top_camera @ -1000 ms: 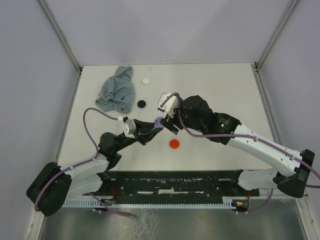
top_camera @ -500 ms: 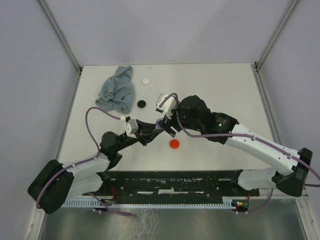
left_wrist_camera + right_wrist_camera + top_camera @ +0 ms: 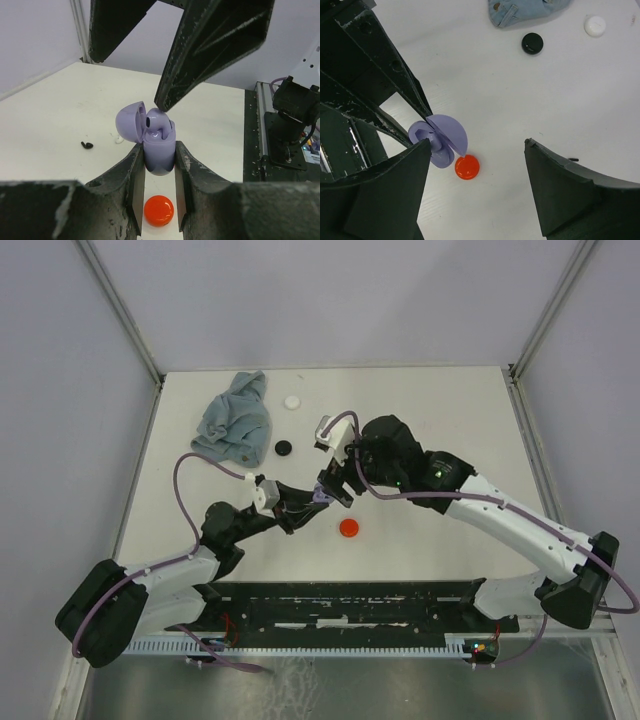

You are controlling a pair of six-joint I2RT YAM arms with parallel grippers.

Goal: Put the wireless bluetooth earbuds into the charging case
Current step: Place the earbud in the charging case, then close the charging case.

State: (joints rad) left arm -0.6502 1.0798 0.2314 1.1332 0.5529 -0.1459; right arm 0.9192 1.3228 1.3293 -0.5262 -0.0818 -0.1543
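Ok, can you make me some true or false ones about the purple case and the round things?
1. The left gripper is clamped on the lavender charging case. True.
2. The case's lid is shut. False: it is flipped open.
3. The right gripper is holding the red disc. False: its jaws stand open and empty above the case, and the disc lies on the table.
4. A black disc and a white disc lie near the blue cloth. True.
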